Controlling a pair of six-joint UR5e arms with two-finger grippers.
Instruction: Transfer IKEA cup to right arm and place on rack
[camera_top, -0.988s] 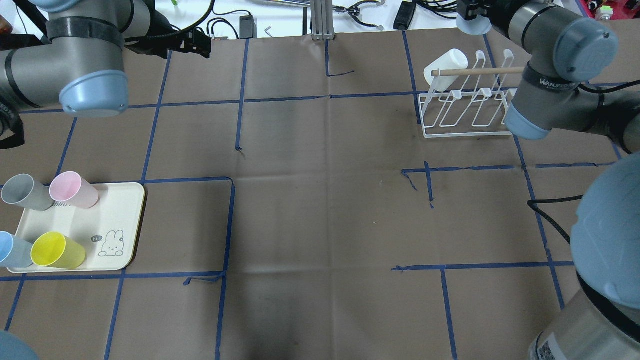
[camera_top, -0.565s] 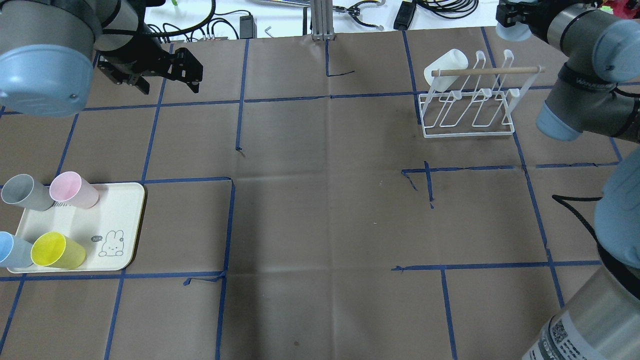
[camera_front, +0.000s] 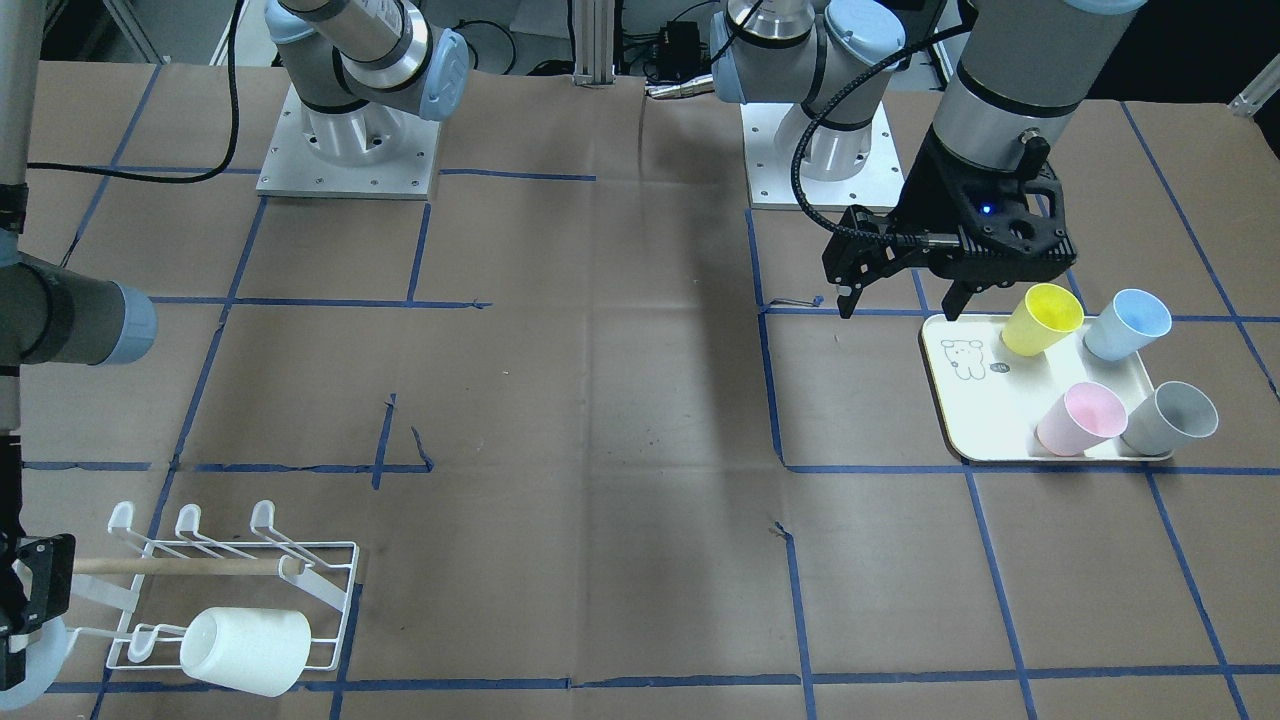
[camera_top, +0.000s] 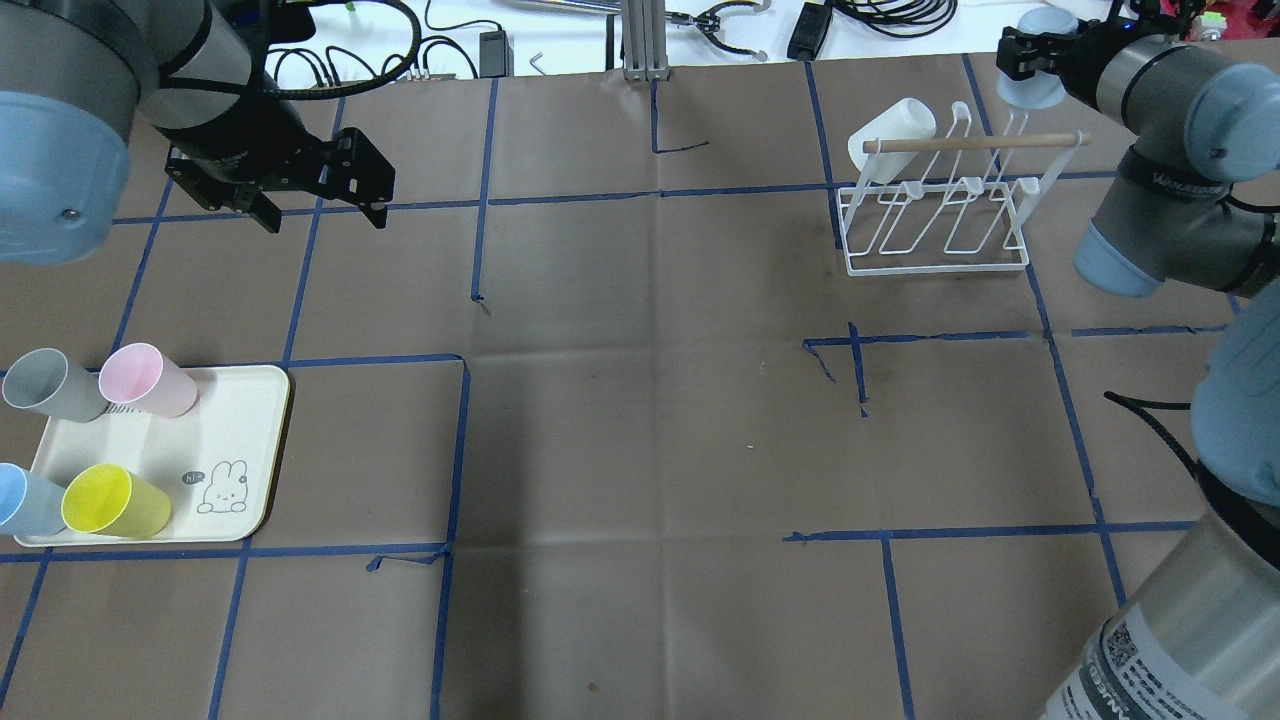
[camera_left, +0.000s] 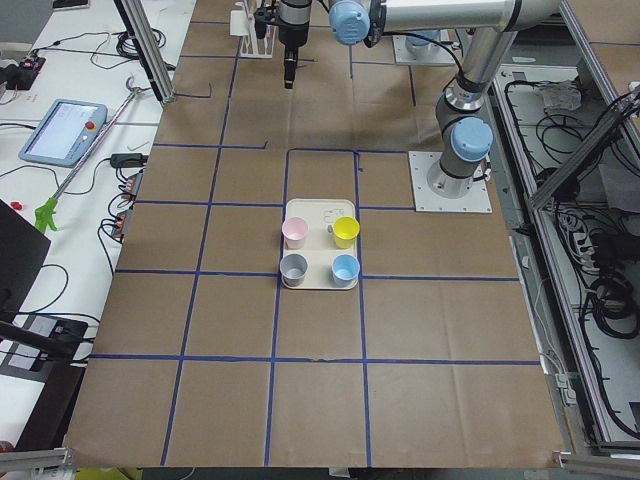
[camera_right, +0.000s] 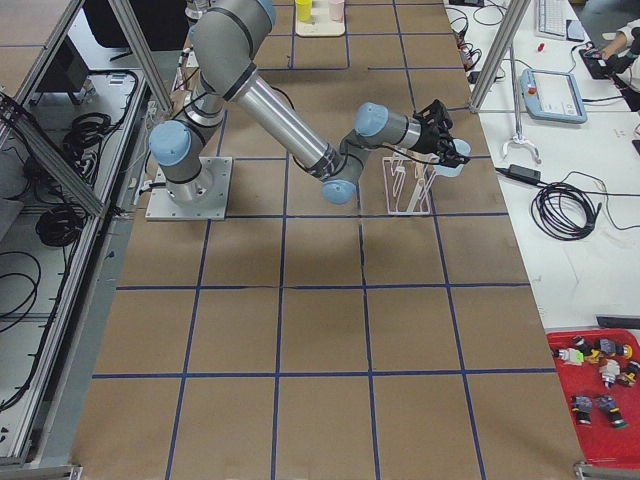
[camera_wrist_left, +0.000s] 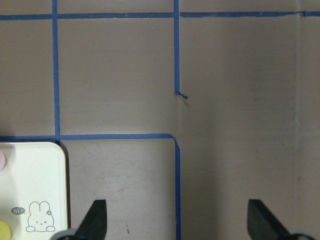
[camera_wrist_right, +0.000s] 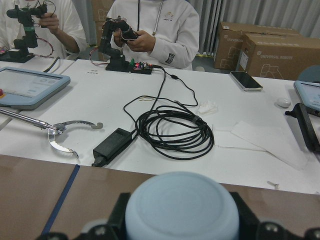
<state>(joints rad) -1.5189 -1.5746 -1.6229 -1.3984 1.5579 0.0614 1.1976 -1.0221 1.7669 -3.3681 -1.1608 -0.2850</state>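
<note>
Brown paper gridded with blue tape covers the worktop; at its far right corner the IKEA cup, pale blue, sits clamped in the right end effector, whose fingers press on its two sides; the right wrist view shows its rounded base filling the gap between them. The IKEA cup hangs just beyond the rack, close to the far prong at the rod's right end; whether it touches that prong I cannot tell. The right arm bends in from the right edge, beside the rack. On the rack's far left prong a white cup leans tilted, mouth toward the wire.

Well apart, over the far left of the worktop, the left end effector hovers with its fingers spread wide and nothing between them; its wrist view looks straight down on bare paper and the corner of the tray. That cream tray, printed with a rabbit, lies near the left edge and carries four cups, all leaning left in the overhead view: grey cup and pink cup at the back, blue cup and yellow cup at the front.
</note>
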